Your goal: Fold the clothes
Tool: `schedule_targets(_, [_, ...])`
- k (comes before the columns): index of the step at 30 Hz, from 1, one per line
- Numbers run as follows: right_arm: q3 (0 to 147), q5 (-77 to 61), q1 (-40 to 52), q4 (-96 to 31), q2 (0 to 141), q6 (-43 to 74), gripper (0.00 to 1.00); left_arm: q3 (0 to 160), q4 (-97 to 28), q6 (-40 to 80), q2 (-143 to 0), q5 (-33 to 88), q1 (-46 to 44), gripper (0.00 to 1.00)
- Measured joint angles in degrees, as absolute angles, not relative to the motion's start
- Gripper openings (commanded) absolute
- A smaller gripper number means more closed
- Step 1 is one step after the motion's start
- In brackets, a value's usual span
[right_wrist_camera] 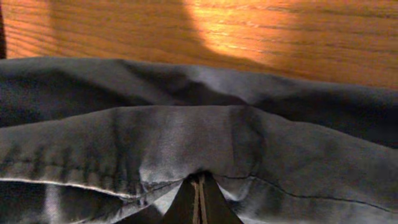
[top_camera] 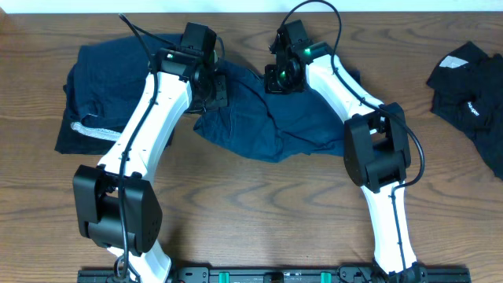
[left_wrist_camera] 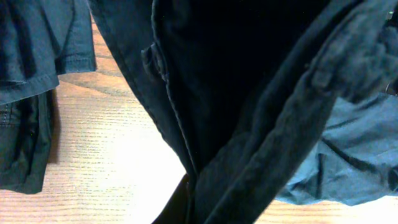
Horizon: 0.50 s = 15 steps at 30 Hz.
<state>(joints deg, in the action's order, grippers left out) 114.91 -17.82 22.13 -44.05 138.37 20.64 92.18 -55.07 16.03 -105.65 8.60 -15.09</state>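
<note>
Item: navy-blue shorts (top_camera: pixel 259 118), lying crumpled at mid-table between the two arms, with the far edge raised.
Left gripper (top_camera: pixel 214 85): at the shorts' far left corner. The jaws looked pinched together on a thick seamed fold. Its wrist view was nearly filled with hanging dark cloth, so the depth of the hold could not be read.
Right gripper (right_wrist_camera: pixel 198 186): at the middle of the far edge, with the fingers closed tight on a ridge of cloth.
Other stock: a navy-blue pile (top_camera: pixel 94 94) at the left, just beside the shorts. Black garments with white marks (top_camera: pixel 471 86) lay at the right, well apart.
Surface: wooden table (top_camera: pixel 275 220).
Risk, slip: either pinch probably held a bunched ridge rather than a clean hem, so a pull could have shed the cloth on one side.
Risk, skew: the two holds did not look matched, and a lift might have twisted the fold line.
Risk, snag: the slack near edge dragged on the table and could have doubled under.
Risk, neighbour: a leftward sweep might have disturbed the navy-blue pile.
</note>
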Motion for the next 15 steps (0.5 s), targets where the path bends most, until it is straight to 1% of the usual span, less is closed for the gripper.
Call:
schedule_targets(9, [114.89,-15.99,22.83,-41.6,138.41,20.64,0.01,92.18,-55.07,16.03,-105.65,8.6,-15.09,0.08])
schedule_targets(15, [114.89,-15.86,23.7,-39.68,141.12,20.64,0.01,92.18,-55.05,16.03,-105.65,8.6,-15.09,0.08])
